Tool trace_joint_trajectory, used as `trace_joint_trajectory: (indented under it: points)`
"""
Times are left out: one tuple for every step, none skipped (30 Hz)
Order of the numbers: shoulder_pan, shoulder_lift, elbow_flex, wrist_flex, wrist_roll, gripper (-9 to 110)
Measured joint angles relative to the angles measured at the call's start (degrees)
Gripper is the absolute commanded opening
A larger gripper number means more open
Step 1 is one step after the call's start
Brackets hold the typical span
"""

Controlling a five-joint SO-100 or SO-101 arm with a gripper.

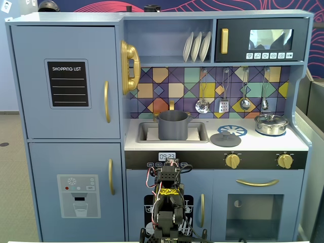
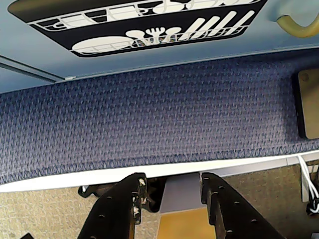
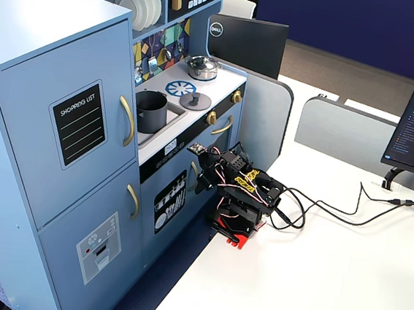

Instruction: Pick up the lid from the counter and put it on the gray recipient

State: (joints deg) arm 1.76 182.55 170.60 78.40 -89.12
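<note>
Round flat matte dark gray lid with small center knob (image 1: 226,138) lies flat, knob up, on the toy kitchen counter, overlapping the front of the blue burner print. Cylindrical matte dark gray pot with side handles (image 1: 173,125) stands upright in the sink, open-topped, near the lid but apart. Both show in both fixed views: lid (image 3: 195,100), pot (image 3: 151,111).

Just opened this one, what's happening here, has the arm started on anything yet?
Not yet. The small arm sits folded low in front of the toy kitchen, its gripper open, empty and pointing down toward the carpet. The dark gray lid lies flat on the counter beside the blue burner ring. The gray pot stands uncovered in the sink, left of the lid in that fixed view. The shiny steel pot with its own lid sits at the far right.
</note>
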Motion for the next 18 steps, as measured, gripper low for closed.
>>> trace_joint_trajectory:
  points:
    - [0.0, 0.0, 0.0, 0.0, 0.0, 0]
    - [0.0, 0.0, 0.0, 0.0, 0.0, 0]
    - [-0.44, 0.0, 0.0, 0.0, 0.0, 0]
    - [-1.14, 0.0, 0.0, 0.0, 0.0, 0]
    - [-2.02, 0.0, 0.0, 0.0, 0.0, 0]
    - [-2.11, 0.0, 0.0, 0.0, 0.0, 0]
    - [-2.11, 0.0, 0.0, 0.0, 0.0, 0]
    - [-2.2, 0.0, 0.0, 0.0, 0.0, 0]
    - [-2.11, 0.0, 0.0, 0.0, 0.0, 0]
    - [-2.11, 0.0, 0.0, 0.0, 0.0, 0]
    - [-2.11, 0.0, 0.0, 0.0, 0.0, 0]
    - [-2.2, 0.0, 0.0, 0.0, 0.0, 0]
    - [-2.2, 0.0, 0.0, 0.0, 0.0, 0]
    - [-2.2, 0.0, 0.0, 0.0, 0.18, 0]
    - [-2.2, 0.0, 0.0, 0.0, 0.35, 0]
    - [-2.2, 0.0, 0.0, 0.0, 0.35, 0]
    - [-2.2, 0.0, 0.0, 0.0, 0.35, 0]
    - [-2.2, 0.0, 0.0, 0.0, 0.53, 0]
